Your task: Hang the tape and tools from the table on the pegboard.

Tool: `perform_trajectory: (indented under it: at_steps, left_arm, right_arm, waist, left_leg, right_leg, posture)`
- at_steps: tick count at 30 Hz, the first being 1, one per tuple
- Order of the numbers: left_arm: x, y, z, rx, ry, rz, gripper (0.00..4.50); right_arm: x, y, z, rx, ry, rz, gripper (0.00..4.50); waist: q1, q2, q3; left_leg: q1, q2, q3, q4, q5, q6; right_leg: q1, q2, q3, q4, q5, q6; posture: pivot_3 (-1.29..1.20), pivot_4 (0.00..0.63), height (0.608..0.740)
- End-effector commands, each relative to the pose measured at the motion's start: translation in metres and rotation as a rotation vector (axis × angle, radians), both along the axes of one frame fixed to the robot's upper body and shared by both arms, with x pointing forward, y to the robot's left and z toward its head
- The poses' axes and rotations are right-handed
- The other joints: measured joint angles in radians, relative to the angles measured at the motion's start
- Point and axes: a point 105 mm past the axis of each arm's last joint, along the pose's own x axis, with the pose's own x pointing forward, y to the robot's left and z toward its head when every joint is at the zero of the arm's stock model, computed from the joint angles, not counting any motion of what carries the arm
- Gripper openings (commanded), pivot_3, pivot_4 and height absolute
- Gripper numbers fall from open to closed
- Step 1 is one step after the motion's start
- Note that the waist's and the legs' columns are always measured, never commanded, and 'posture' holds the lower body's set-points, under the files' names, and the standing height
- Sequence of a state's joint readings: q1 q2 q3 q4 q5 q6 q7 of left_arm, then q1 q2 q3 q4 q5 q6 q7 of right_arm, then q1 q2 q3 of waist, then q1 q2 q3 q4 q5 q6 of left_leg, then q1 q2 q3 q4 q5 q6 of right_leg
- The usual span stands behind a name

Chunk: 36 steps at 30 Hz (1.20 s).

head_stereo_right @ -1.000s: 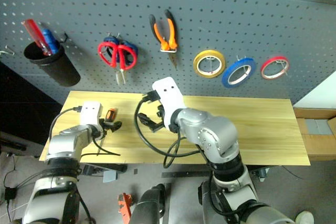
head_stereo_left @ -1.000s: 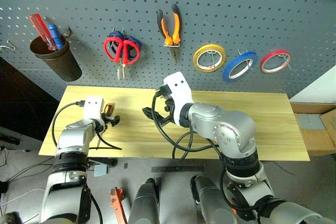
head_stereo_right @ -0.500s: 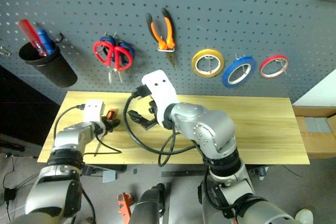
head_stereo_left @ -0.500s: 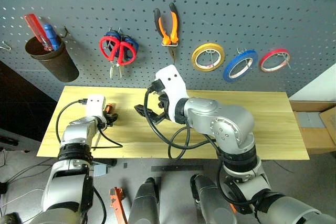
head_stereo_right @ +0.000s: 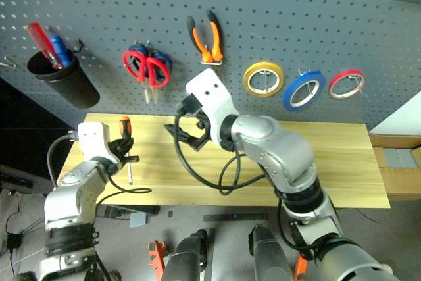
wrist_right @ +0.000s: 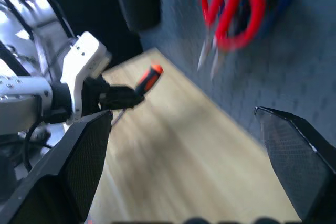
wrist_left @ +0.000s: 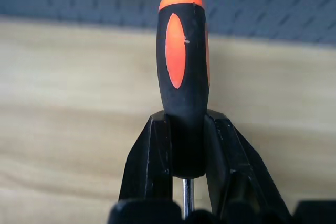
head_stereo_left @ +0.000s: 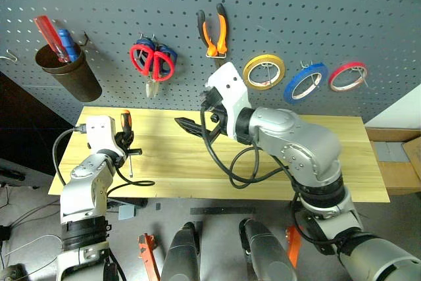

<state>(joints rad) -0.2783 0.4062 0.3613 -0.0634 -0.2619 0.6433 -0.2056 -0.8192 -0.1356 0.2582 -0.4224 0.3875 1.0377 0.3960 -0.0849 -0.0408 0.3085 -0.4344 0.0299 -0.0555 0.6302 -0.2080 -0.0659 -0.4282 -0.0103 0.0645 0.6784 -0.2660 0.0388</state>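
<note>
One screwdriver (head_stereo_left: 126, 137) remains off the pegboard (head_stereo_left: 276, 4), clamped in the left claw (head_stereo_left: 127, 144) above the left end of the bench (head_stereo_left: 316, 162); its red-and-black handle points up and its thin shaft hangs down toward the planks. From the left wrist, the two black fingers (wrist_left: 152, 166) press on either side of the lower handle. On the pegboard, at far left, a dark cup (head_stereo_left: 71, 74) hangs with red and blue handles sticking out of it. Next come the red-handled scissors (head_stereo_left: 150, 62), hung in front of a blue-handled pair (head_stereo_left: 166, 54), then the orange-and-black pliers (head_stereo_left: 213, 31). The right claw (head_stereo_left: 197, 122) hovers over the middle of the bench with its fingers spread wide apart, holding nothing, just below the pliers. Further right hang a yellow tape ring (head_stereo_left: 263, 71), the blue tape (head_stereo_left: 304, 82) and a red tape ring (head_stereo_left: 346, 76).
</note>
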Motion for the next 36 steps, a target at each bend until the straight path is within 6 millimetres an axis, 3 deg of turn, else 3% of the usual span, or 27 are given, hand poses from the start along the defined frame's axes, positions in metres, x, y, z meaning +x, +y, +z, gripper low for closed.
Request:
perform_trajectory:
  at_steps: [1, 6, 12, 19, 24, 30, 36]
  left_arm:
    - [-0.011, -0.004, 0.031, 0.031, -0.117, -0.010, 0.49]
    - [-0.018, -0.015, 0.060, 0.082, -0.223, -0.072, 0.49]
    - [-0.025, -0.034, 0.133, 0.118, -0.487, -0.186, 0.49]
    - [-0.022, -0.004, 0.220, 0.152, -0.746, -0.099, 0.49]
    - [-0.020, 0.016, 0.258, 0.207, -0.856, -0.042, 0.49]
    - [-0.017, 0.033, 0.270, 0.262, -0.902, 0.004, 0.49]
    - [-0.013, 0.041, 0.273, 0.289, -0.935, 0.037, 0.49]
  right_arm:
    - [-0.027, -0.002, 0.023, 0.063, -0.111, 0.170, 4.50]
    - [-0.034, -0.006, 0.024, 0.013, -0.161, 0.256, 4.50]
    - [-0.031, -0.009, 0.027, -0.005, -0.189, 0.277, 4.50]
    - [-0.021, -0.012, 0.032, -0.002, -0.213, 0.237, 4.50]
    - [-0.012, -0.009, 0.040, 0.021, -0.238, 0.182, 4.50]
    - [-0.003, -0.005, 0.054, 0.054, -0.268, 0.133, 4.50]
    - [0.002, -0.001, 0.058, 0.072, -0.283, 0.117, 4.50]
  waist:
    - [0.000, 0.000, 0.000]
    - [0.001, -0.001, -0.002]
    - [0.006, -0.004, -0.003]
    - [0.010, -0.005, -0.006]
    - [0.008, -0.005, -0.006]
    - [0.004, -0.005, -0.007]
    - [0.004, -0.014, -0.014]
  left_leg:
    - [0.000, 0.000, 0.000, 0.000, 0.000, 0.000]
    - [0.001, -0.001, -0.001, 0.000, 0.000, 0.000]
    - [0.000, -0.001, -0.001, 0.001, 0.001, -0.001]
    - [0.000, -0.002, -0.002, 0.001, 0.001, -0.002]
    - [0.000, -0.002, -0.001, 0.001, 0.001, -0.002]
    - [0.000, -0.001, -0.001, 0.001, 0.002, -0.003]
    - [0.000, -0.001, -0.001, 0.001, 0.004, -0.007]
  right_leg:
    - [0.000, 0.001, 0.000, 0.000, 0.000, 0.000]
    - [0.000, 0.003, -0.001, 0.001, 0.000, 0.000]
    - [0.000, 0.004, -0.001, 0.001, 0.000, 0.000]
    - [0.000, 0.005, -0.002, 0.002, 0.000, 0.000]
    - [0.000, 0.005, -0.001, 0.001, 0.000, 0.000]
    - [0.000, 0.005, -0.002, 0.002, 0.000, -0.001]
    - [-0.001, 0.004, -0.002, 0.002, 0.001, -0.001]
  posture:
    - [-0.08, 0.263, 0.740]
    - [-0.06, 0.243, 0.740]
    - [-0.04, 0.219, 0.740]
    - [-0.04, 0.218, 0.740]
    - [-0.06, 0.212, 0.740]
    - [-0.07, 0.198, 0.740]
    - [-0.06, 0.178, 0.740]
